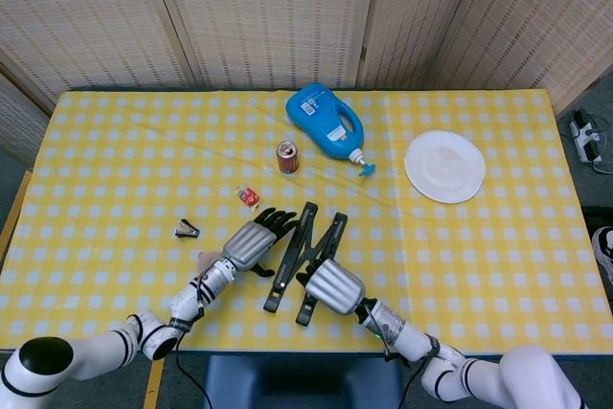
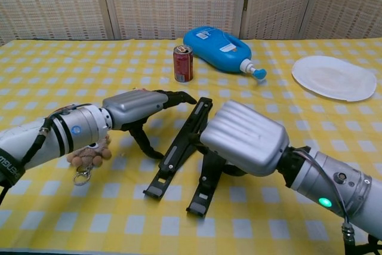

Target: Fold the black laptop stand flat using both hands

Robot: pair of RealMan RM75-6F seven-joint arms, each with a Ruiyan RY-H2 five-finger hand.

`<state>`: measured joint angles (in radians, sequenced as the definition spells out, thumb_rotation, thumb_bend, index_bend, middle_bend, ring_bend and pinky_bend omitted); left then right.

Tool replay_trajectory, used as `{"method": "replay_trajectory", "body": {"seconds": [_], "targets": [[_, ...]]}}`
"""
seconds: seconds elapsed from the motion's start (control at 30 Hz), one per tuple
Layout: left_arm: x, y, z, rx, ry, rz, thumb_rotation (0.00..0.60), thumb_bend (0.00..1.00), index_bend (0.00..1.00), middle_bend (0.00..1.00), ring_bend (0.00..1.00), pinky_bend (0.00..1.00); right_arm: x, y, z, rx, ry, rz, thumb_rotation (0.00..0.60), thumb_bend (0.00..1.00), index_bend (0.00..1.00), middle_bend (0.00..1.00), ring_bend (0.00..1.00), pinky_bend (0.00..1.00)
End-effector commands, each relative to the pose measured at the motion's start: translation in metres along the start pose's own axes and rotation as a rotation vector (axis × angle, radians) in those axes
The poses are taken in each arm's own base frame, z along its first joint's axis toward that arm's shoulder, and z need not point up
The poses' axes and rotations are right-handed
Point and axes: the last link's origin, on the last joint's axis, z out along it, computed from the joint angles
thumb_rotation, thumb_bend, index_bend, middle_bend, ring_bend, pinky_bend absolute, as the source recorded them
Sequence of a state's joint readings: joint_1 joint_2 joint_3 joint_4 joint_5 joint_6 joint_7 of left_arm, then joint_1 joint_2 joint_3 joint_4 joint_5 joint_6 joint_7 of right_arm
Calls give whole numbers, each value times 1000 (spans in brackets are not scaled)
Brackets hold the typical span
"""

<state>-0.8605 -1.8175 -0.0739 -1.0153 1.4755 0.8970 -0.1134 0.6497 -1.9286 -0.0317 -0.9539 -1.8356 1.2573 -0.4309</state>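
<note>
With its fingers spread against the outer rail, left hand (image 2: 134,107) braces the laptop stand (image 1: 305,254), gripping nothing. Stand lies mid-worktop (image 1: 115,160), rails nearly parallel. Right hand (image 2: 245,137) covers the other rail, pushing inward; its grip can't be made out.

I'm seeing a black laptop stand (image 1: 305,261) between my silver hands, lying on a yellow-and-white checked tablecloth (image 1: 115,160); a blue bottle (image 1: 326,122) is sitting beyond them.
</note>
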Motion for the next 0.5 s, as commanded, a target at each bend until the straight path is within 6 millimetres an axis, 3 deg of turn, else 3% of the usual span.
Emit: {"method": "replay_trajectory", "body": {"seconds": [0.03,0.17,0.3,0.4,0.5], "targets": [[11,-9,-8,19,36,-14,600,154,0,46,0,0,16,10,-4,38,-27,45,600,181,352,548,603,696],[24,-17,-19,34,72,-24,600,154,0,42,0,0,35,22,2,78,-139,89,600,179,169,337,419,464],[32,-22,-29,47,90,-43,600,154,0,39,0,0,47,30,13,141,-308,94,600,180,3,95,165,156],[35,-26,-35,58,93,-43,600,154,0,35,0,0,51,34,23,174,-394,74,600,179,0,8,53,37],[36,-29,-39,73,90,-52,600,153,0,31,0,0,52,33,33,195,-438,51,600,180,0,0,24,8]]}}
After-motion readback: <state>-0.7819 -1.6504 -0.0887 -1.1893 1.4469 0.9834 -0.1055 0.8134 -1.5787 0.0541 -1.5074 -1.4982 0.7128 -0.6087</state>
